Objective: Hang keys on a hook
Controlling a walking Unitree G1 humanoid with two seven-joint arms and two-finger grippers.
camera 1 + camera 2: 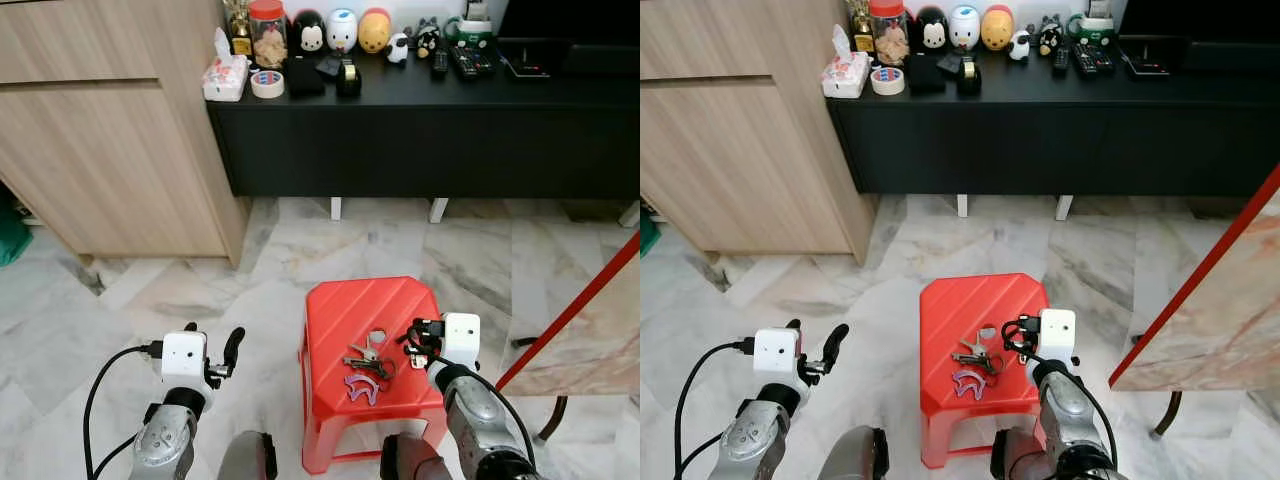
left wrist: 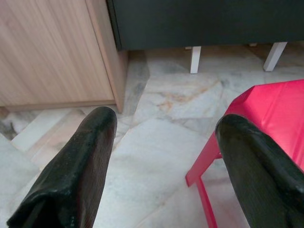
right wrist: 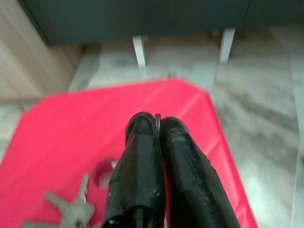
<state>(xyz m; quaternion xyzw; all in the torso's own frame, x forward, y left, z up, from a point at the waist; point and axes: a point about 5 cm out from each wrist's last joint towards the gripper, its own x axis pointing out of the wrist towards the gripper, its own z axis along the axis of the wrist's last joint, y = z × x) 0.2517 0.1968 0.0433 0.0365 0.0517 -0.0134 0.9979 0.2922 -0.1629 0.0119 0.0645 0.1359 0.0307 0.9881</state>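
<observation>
A bunch of silver keys (image 1: 366,362) lies on the top of a red plastic stool (image 1: 345,300), next to the stool's round hole. A purple clip-shaped piece (image 1: 362,388) rests just in front of the keys. My right gripper (image 1: 417,345) hovers low over the stool's right side, beside the keys. Its fingers (image 3: 142,156) are pressed together, and a thin metal ring edge shows between the tips. In the right wrist view the keys (image 3: 71,209) lie below and to one side. My left gripper (image 1: 212,342) is open over the floor to the left of the stool.
A low black cabinet (image 1: 420,130) with jars, tape, tissues and remotes on top runs along the back. A tall wooden cupboard (image 1: 110,150) stands at the left. A red-edged slanted board (image 1: 580,300) leans in at the right. Marble floor surrounds the stool.
</observation>
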